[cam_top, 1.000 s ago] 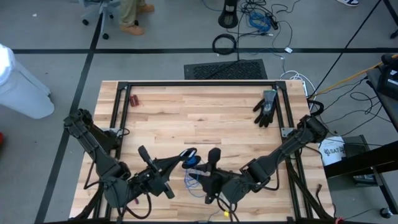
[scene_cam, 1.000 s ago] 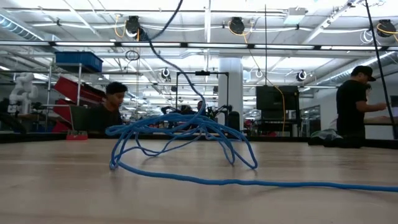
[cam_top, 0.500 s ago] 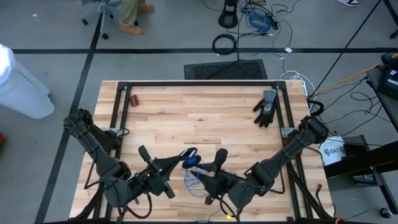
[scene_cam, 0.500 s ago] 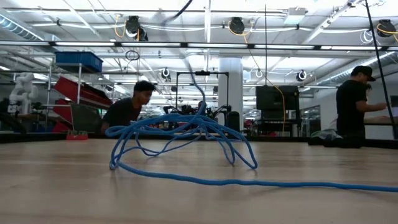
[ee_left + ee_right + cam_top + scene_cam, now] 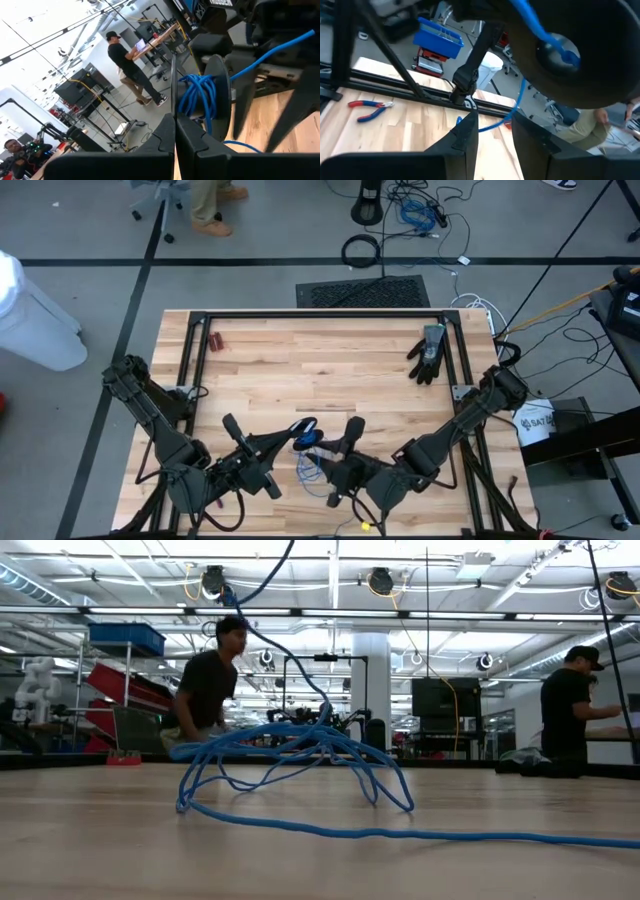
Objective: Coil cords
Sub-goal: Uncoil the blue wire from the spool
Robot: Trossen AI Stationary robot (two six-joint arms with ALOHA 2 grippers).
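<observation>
The big wooden table [image 5: 300, 370] with its black frame looks the same as a moment ago. Both dark arms reach in high over the table's near edge, the left arm from the table's left side and the right arm from its right side.

The right arm is the one thing on the table that has moved. It has swung a little, and the right gripper [image 5: 350, 435] now sits a bit higher above the table. Its two fingers are spread apart, with a gap between them. The blue line runs just past that gap, but nothing is pinched in it.

The left gripper [image 5: 298, 438] has not moved. Its fingers are pressed tight together. They hold a dark reel with the blue cable wound on it.

The thin blue cable [image 5: 300, 750] lies in a loose, messy pile near the middle of the table's near edge, between the two grippers. One strand goes up off the table, and it has swayed and come back. The pile has hardly changed, but the coiling is already well under way.

Behind the table, a person [image 5: 210, 680] has stood up.

The black glove [image 5: 428, 352] and a small red object [image 5: 215, 340] lie untouched at the table's far corners.
</observation>
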